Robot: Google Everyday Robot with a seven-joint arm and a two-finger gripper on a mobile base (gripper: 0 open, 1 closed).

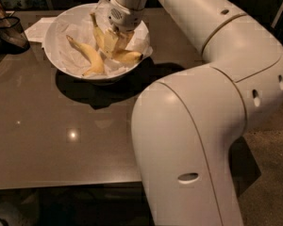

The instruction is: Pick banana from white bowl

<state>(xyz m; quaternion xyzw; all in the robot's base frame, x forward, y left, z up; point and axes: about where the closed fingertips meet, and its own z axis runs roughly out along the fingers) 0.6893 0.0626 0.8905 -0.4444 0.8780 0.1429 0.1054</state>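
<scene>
Down in the white bowl (56, 51), at the far left of the brown table (61, 149), the gripper (115, 37) points into the right half of the bowl. It sits right on top of a banana (127, 56). This banana's stem rises toward the far side at the gripper's left, and its other end lies near the bowl's right rim. Whether the gripper has clamped the banana or only rests against it cannot be told, as the gripper and the fruit overlap.

A second banana (89, 55) lies apart from the gripper in the left half of the bowl, curved on the crumpled white paper (78, 27) that lines it. The robot's white arm (217, 79) fills the right and near side of the scene, bending from the near foreground up and over to the bowl. Left of the bowl, at the far edge of the table, stands a dark glass vessel (9, 32). A flat white napkin (40, 29) lies between it and the bowl.
</scene>
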